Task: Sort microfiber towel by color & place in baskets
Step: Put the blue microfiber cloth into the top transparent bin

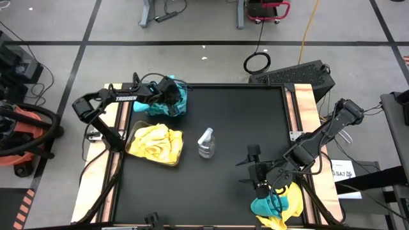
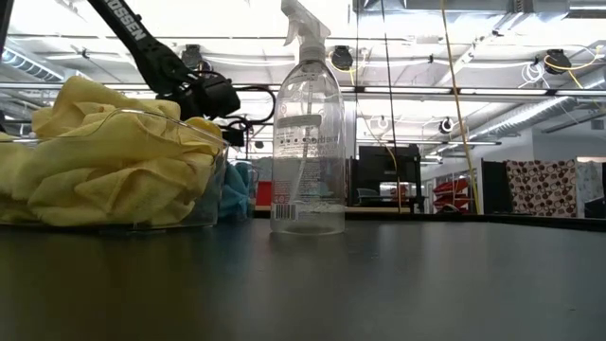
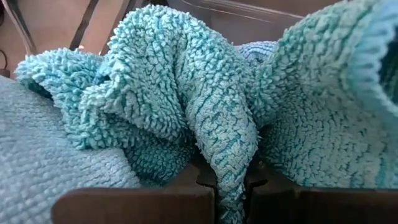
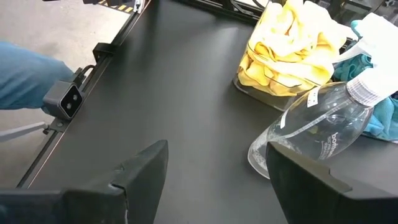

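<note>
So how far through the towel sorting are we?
Done: yellow fuzzy towels fill one clear plastic tub. In hand: left gripper shut on a teal fuzzy towel over the teal pile. Left: mixed teal-and-yellow heap beside the open right gripper.

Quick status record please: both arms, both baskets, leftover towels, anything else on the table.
left gripper: jaws shut on a teal towel, over the far-left teal basket
right gripper: jaws open, empty, over the mat beside the unsorted pile
yellow basket: heaped with yellow towels
unsorted pile: teal and yellow towels, near-right edge
spray bottle: upright, mid-table
</note>
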Action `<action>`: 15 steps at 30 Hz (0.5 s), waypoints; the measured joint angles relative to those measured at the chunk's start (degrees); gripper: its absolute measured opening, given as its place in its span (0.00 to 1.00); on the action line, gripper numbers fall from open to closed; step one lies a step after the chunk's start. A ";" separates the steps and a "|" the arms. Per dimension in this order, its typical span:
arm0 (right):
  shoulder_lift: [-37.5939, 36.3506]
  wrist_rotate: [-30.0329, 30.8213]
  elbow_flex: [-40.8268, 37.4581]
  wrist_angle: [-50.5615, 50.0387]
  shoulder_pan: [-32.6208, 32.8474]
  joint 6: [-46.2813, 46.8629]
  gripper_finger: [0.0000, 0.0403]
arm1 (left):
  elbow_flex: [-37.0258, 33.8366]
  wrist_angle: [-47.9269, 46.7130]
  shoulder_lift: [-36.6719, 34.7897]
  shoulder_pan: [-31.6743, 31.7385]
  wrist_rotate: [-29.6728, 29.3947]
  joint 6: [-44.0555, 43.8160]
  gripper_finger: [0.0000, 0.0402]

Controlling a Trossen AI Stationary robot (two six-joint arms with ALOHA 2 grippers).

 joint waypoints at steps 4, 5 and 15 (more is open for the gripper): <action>0.00 0.00 0.00 0.00 0.00 0.47 0.65 | 0.70 -1.72 0.09 0.00 0.60 -1.27 0.05; 0.00 0.00 0.00 0.00 0.00 0.57 0.65 | 0.91 -2.04 0.10 0.00 0.82 -1.40 0.08; 0.00 -0.02 0.00 -0.02 0.58 1.05 0.65 | 3.82 -8.52 -5.19 -0.67 1.29 -4.43 0.50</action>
